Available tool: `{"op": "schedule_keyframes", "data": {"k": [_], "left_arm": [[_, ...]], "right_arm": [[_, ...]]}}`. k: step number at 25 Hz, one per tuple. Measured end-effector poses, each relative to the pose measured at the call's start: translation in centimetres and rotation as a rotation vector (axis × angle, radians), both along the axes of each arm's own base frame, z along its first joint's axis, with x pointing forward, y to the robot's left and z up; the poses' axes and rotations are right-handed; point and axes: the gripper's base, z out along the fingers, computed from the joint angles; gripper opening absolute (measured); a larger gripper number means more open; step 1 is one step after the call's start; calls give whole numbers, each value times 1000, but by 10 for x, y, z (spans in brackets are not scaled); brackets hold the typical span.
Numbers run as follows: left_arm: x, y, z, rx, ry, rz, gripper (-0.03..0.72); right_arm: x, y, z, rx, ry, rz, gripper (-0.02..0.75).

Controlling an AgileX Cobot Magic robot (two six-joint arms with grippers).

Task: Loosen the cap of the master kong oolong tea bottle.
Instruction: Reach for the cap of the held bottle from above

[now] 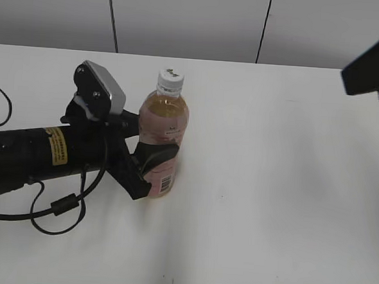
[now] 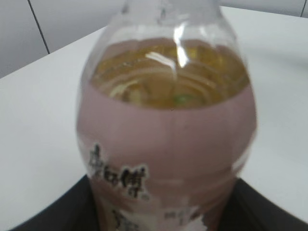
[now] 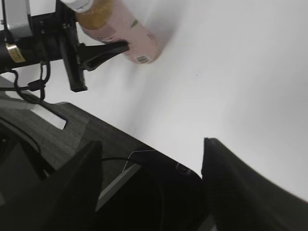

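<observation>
I've got the white bench [image 1: 290,187], and left of its centre the master kong oolong tea bottle [image 1: 163,131] stands upright, my left gripper [image 1: 151,156] clamped around its label. Right gripper [image 3: 151,159] hangs spread apart. The cap [image 1: 170,81] sits on top.

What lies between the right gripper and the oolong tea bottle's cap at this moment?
Only bare white table. The exterior view shows the right gripper at the upper right, far from the cap, with nothing between.
</observation>
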Motion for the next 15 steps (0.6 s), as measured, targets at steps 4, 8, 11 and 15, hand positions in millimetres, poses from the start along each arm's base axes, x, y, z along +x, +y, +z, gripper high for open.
{"op": "schedule_keyframes", "data": {"k": [4, 8, 11, 15], "left_arm": [[0, 3, 5, 45, -18, 7, 389], [0, 6, 9, 101, -21, 21, 389], [1, 6, 12, 117, -24, 27, 389], [1, 7, 14, 122, -31, 29, 389]], "right_arm": [[18, 37, 3, 19, 67, 31, 487], [39, 68, -2, 16, 148, 14, 487], [56, 87, -8, 21, 208, -12, 487], [84, 104, -16, 37, 273, -82, 487]]}}
